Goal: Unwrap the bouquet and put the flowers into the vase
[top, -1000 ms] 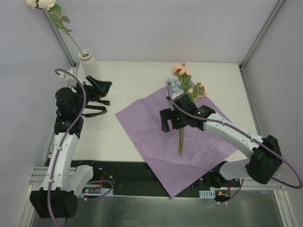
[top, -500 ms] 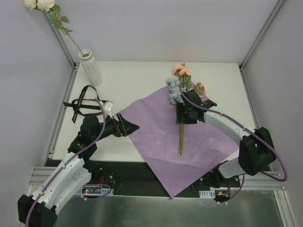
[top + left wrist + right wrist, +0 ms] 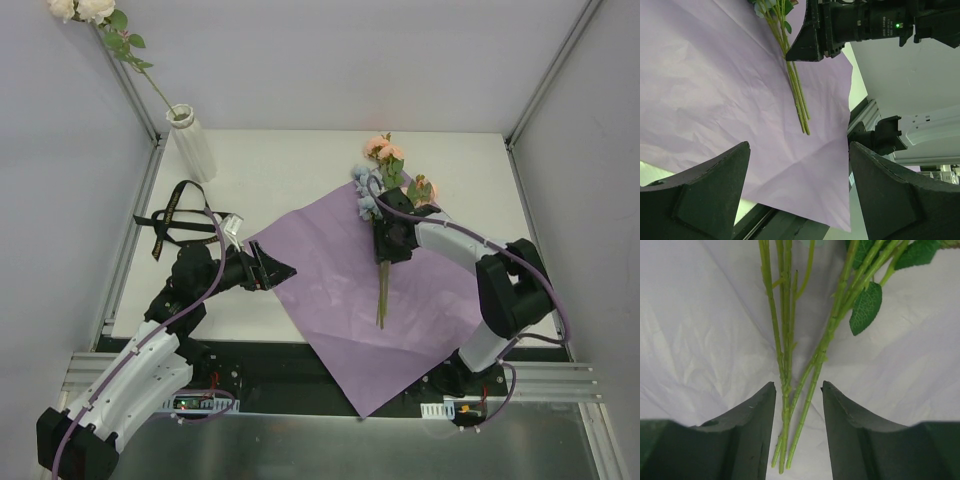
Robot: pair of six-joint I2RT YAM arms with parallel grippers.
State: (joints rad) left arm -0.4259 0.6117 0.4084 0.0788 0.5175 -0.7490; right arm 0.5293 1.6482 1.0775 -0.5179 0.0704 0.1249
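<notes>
The bouquet lies unwrapped. Its flowers [image 3: 383, 175] rest on the flat purple paper [image 3: 330, 290], with the stems [image 3: 381, 300] pointing toward the near edge. My right gripper [image 3: 389, 243] is low over the stems. In the right wrist view its jaws [image 3: 798, 387] straddle the green stems [image 3: 785, 340], and a small gap shows on each side. My left gripper [image 3: 268, 268] stands open at the paper's left edge, holding nothing. In the left wrist view the left gripper [image 3: 799, 147] faces the paper [image 3: 715, 90]. The white ribbed vase [image 3: 192, 142] stands at the back left with two white roses [image 3: 85, 8] in it.
A black ribbon [image 3: 168, 218] lies on the table left of the paper, near the vase. The paper's near corner [image 3: 365, 405] hangs over the table's front rail. Metal frame posts [image 3: 545, 85] rise at the back corners.
My right gripper's jaws have narrowed around the stems. The left arm swung from beside the vase down to the paper's left edge, then stayed still.
</notes>
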